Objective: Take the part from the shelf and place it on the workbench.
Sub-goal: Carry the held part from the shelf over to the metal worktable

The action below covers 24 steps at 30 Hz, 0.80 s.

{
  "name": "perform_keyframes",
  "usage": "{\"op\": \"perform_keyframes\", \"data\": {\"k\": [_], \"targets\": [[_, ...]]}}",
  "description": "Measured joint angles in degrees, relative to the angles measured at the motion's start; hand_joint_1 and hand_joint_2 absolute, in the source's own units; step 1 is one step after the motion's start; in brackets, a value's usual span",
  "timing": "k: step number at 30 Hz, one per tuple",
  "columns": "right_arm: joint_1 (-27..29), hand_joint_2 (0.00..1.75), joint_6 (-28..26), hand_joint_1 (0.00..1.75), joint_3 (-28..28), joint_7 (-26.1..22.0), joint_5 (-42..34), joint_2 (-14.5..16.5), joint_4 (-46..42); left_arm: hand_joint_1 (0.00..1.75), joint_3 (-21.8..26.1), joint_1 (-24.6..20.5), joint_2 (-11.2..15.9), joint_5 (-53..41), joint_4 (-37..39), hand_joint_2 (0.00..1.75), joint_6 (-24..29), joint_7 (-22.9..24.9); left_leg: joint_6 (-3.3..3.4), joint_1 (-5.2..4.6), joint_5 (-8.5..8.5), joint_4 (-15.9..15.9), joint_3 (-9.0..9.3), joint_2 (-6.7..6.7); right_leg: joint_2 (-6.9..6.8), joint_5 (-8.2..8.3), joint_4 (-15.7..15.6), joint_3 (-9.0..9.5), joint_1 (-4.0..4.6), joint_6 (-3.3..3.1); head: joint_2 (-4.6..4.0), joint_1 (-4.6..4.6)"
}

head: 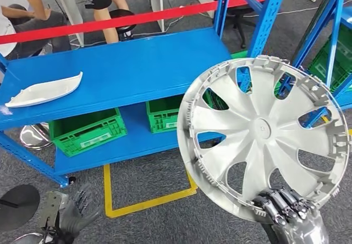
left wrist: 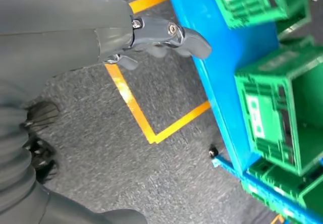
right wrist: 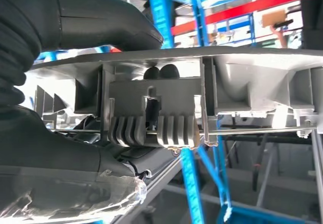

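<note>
The silver wheel cover (head: 262,137) is held up in the air in front of the blue shelf (head: 124,68), gripped at its lower rim by the right hand (head: 286,205). The right wrist view shows the cover's ribbed clips and wire ring. The left hand (head: 77,211) hangs low, fingers loosely apart, holding nothing. A white trim piece (head: 43,90) lies at the shelf's left edge; green crates (head: 89,131) sit below, their labels unreadable.

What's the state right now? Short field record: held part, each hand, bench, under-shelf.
held part: silver wheel cover, gripped at its lower rim
right hand: holds the wheel cover
left hand: low near the floor, holds nothing, fingers apart
bench: blue workbench, white curved part lying at its left end
under-shelf: green crates
</note>
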Motion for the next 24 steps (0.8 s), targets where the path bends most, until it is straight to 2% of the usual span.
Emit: {"op": "perform_keyframes", "data": {"k": [1, 2, 3, 4, 5, 6, 7, 8, 9, 10, 11, 12, 13, 15, 16, 17, 19, 20, 21, 22, 23, 24], "targets": [[1.13, 1.75, 0.0, 1.75, -0.9, -0.98, 0.0, 0.4, -0.47, 0.0, -0.59, -0.57, 0.01, -0.77, 0.38, 1.75, 0.4, -0.38, -0.38, 0.13, -1.43, 0.77, -0.26, -1.02, 0.5, 0.6, 0.05, -0.64, -0.03, -0.55, 0.0, -0.04], [2.19, 1.75, 0.0, 1.75, -1.83, -2.03, 0.0, 0.9, -0.97, 0.0, -1.22, -1.18, 0.02, -1.4, 0.8, 1.75, 0.66, -0.81, -0.72, 0.19, -3.84, 2.49, -0.72, -2.42, 0.99, 1.3, 0.05, -1.32, -0.09, -1.03, 0.0, -0.09], [3.12, 1.75, 0.0, 1.75, -2.73, -2.94, 0.0, 1.43, -1.44, 0.0, -1.83, -1.85, 0.03, -1.81, 1.27, 1.75, 0.72, -1.2, -0.94, 0.24, -7.11, 5.33, -1.37, -3.97, 1.56, 2.06, 0.05, -2.08, -0.1, -1.36, 0.0, -0.13], [3.84, 1.75, 0.0, 1.75, -3.59, -3.65, 0.0, 1.98, -1.86, 0.0, -2.41, -2.54, 0.04, -2.04, 1.76, 1.75, 0.58, -1.57, -0.93, 0.22, -10.13, 8.99, -2.11, -4.87, 2.27, 2.82, 0.07, -2.94, -0.04, -1.61, 0.0, -0.16], [4.45, 1.75, 0.0, 1.75, -4.33, -4.16, 0.02, 2.51, -2.2, 0.0, -2.92, -3.24, 0.06, -2.13, 2.23, 1.75, 0.36, -1.89, -0.84, 0.18, -12.05, 12.53, -2.73, -5.29, 3.08, 3.57, 0.1, -3.86, 0.06, -1.79, 0.0, -0.19], [5.07, 1.75, 0.0, 1.75, -5.02, -4.63, 0.03, 3.06, -2.49, 0.0, -3.4, -3.93, 0.07, -2.15, 2.7, 1.75, 0.05, -2.23, -0.62, 0.11, -12.51, 15.12, -2.84, -5.51, 3.98, 4.35, 0.13, -4.87, 0.18, -1.88, 0.0, -0.2], [5.68, 1.75, 0.0, 1.75, -5.71, -5.18, 0.04, 3.69, -2.77, 0.0, -3.86, -4.57, 0.06, -2.17, 3.12, 1.75, -0.27, -2.54, -0.31, 0.02, -11.55, 16.02, -2.26, -5.66, 4.88, 5.06, 0.15, -5.85, 0.3, -1.9, 0.0, -0.2], [6.3, 1.75, 0.0, 1.75, -6.31, -5.8, 0.04, 4.34, -2.96, 0.0, -4.29, -5.17, 0.05, -2.23, 3.46, 1.75, -0.56, -2.79, 0.11, -0.11, -9.72, 14.91, -0.82, -5.92, 5.72, 5.77, 0.15, -6.69, 0.41, -1.84, 0.0, -0.2], [6.92, 1.75, 0.0, 1.75, -6.91, -6.42, 0.04, 5.07, -3.14, 0.0, -4.69, -5.8, 0.03, -2.3, 3.78, 1.75, -0.79, -2.97, 0.64, -0.27, -7.93, 12.08, 1.42, -6.53, 6.52, 6.45, 0.15, -7.43, 0.48, -1.75, 0.0, -0.19], [7.44, 1.75, 0.0, 1.75, -7.5, -6.93, 0.04, 5.81, -3.31, 0.0, -5.01, -6.45, 0.01, -2.37, 4.08, 1.75, -0.93, -3.07, 1.24, -0.45, -7.15, 8.07, 4.21, -7.67, 7.24, 7.07, 0.19, -8.06, 0.59, -1.62, 0.0, -0.19], [7.83, 1.75, 0.0, 1.75, -8.0, -7.34, 0.04, 6.5, -3.47, 0.0, -5.27, -7.06, -0.03, -2.43, 4.38, 1.75, -1.02, -3.16, 1.64, -0.49, -7.13, 4.0, 6.81, -8.71, 7.9, 7.66, 0.24, -8.58, 0.67, -1.48, 0.0, -0.16], [8.22, 1.75, 0.0, 1.75, -8.45, -7.68, 0.03, 7.16, -3.7, 0.0, -5.48, -7.63, -0.08, -2.48, 4.68, 1.75, -1.07, -3.22, 1.79, -0.52, -7.71, 0.81, 8.65, -9.53, 8.53, 8.25, 0.3, -9.04, 0.71, -1.27, 0.0, -0.15], [8.64, 1.75, 0.0, 1.75, -8.9, -8.03, 0.04, 7.81, -3.98, 0.0, -5.69, -8.06, -0.15, -2.52, 4.96, 1.75, -1.13, -3.28, 1.82, -0.57, -8.38, -1.11, 9.63, -9.82, 9.13, 8.82, 0.26, -9.4, 0.69, -0.97, 0.0, -0.14], [9.66, 1.75, 0.0, 1.75, -9.66, -8.64, 0.05, 9.03, -4.56, 0.0, -6.12, -8.55, -0.42, -2.63, 5.39, 1.75, -1.23, -3.35, 1.87, -0.53, -8.35, -2.05, 9.57, -8.68, 10.12, 9.76, 0.08, -9.98, 0.52, -0.3, 0.0, -0.16], [10.15, 1.75, 0.0, 1.75, -9.94, -8.81, 0.06, 9.54, -4.77, 0.0, -6.28, -8.7, -0.56, -2.66, 5.55, 1.75, -1.27, -3.38, 2.16, -0.47, -7.96, -2.13, 9.41, -7.99, 9.49, 9.42, 0.56, -10.47, 0.55, -0.02, 0.0, -0.04], [10.49, 1.75, 0.0, 1.75, -10.16, -8.9, 0.06, 9.93, -4.9, 0.0, -6.37, -8.83, -0.68, -2.67, 5.7, 1.75, -1.3, -3.41, 2.47, -0.36, -7.53, -2.25, 9.22, -7.26, 8.31, 8.32, 1.97, -11.22, 0.6, 0.19, 0.0, 0.12], [10.93, 1.75, 0.0, 1.75, -10.64, -9.3, 0.06, 10.58, -4.97, 0.0, -6.47, -8.98, -0.73, -2.79, 6.17, 1.75, -1.35, -3.5, 2.83, -0.34, -6.87, -2.29, 8.64, -5.84, 4.98, 3.78, 8.77, -13.82, 0.62, 0.62, 0.0, 0.46], [11.17, 1.75, 0.0, 1.75, -10.94, -9.6, 0.06, 10.84, -5.02, 0.0, -6.52, -8.92, -0.73, -2.91, 6.41, 1.75, -1.41, -3.55, 2.85, -0.37, -6.61, -2.26, 8.31, -5.05, 4.1, 1.54, 12.83, -15.07, 0.5, 0.88, 0.0, 0.52], [11.51, 1.75, 0.0, 1.75, -11.23, -9.95, 0.06, 11.13, -5.09, 0.0, -6.55, -8.82, -0.74, -3.1, 6.64, 1.75, -1.47, -3.59, 2.79, -0.4, -6.37, -2.22, 7.99, -4.24, 3.59, -0.01, 15.93, -15.73, 0.37, 1.13, 0.0, 0.51], [11.92, 1.75, 0.0, 1.75, -11.5, -10.25, 0.06, 11.43, -5.17, 0.0, -6.59, -8.73, -0.76, -3.33, 6.78, 1.75, -1.54, -3.6, 2.68, -0.39, -6.18, -2.18, 7.72, -3.46, 3.33, -0.43, 16.79, -15.21, 0.24, 1.31, 0.0, 0.52], [12.31, 1.75, 0.0, 1.75, -11.72, -10.52, 0.06, 11.76, -5.24, 0.0, -6.6, -8.69, -0.8, -3.57, 6.85, 1.75, -1.6, -3.61, 2.55, -0.37, -6.03, -2.14, 7.52, -2.72, 3.04, 0.07, 15.28, -13.46, 0.11, 1.43, 0.0, 0.52], [12.64, 1.75, 0.0, 1.75, -11.92, -10.78, 0.06, 12.16, -5.32, 0.0, -6.6, -8.71, -0.87, -3.81, 6.88, 1.75, -1.64, -3.6, 2.38, -0.34, -5.96, -2.05, 7.42, -2.03, 2.39, 1.25, 11.62, -10.55, 0.02, 1.53, 0.0, 0.52]]}}
